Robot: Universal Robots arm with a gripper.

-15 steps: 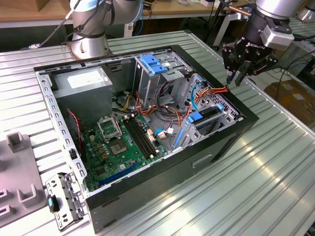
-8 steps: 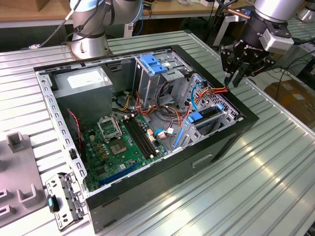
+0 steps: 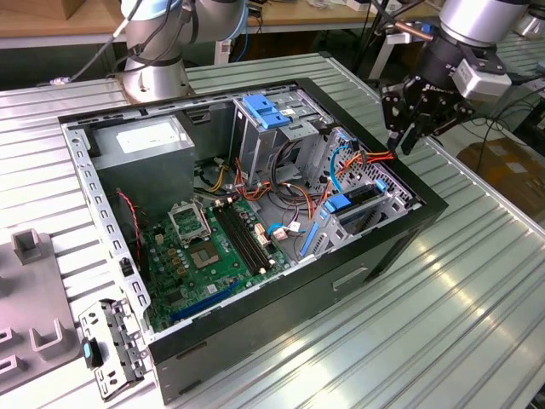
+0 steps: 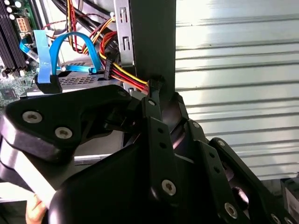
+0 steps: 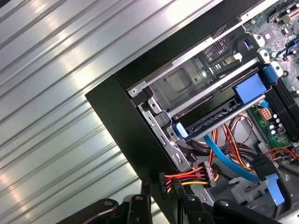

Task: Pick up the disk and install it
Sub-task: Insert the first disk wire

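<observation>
The disk [image 5: 211, 121] stands on edge inside the lower drive bay at the corner of the open computer case, with a blue rail end [image 5: 179, 131] showing at the bay's mouth. In the exterior view that bay [image 3: 362, 200] sits at the case's right end. My gripper [image 3: 403, 145] hangs above and just outside that corner, over the black case wall [image 5: 124, 126]. It is open by a small gap with a red-yellow power cable between its fingers. In both wrist views the fingertips [image 5: 145, 186] straddle the wall edge near a red-yellow power plug [image 5: 187, 178]. The gripper [image 4: 166, 95] is apart from the disk.
The case [image 3: 255, 332] lies on a ribbed metal table [image 3: 460, 324]. Inside are a grey power-supply box [image 3: 140, 141], a tall cage with a blue latch [image 3: 268, 111], the motherboard [image 3: 213, 247] and loose cables [image 3: 358, 162]. A second arm's base [image 3: 157, 60] stands behind.
</observation>
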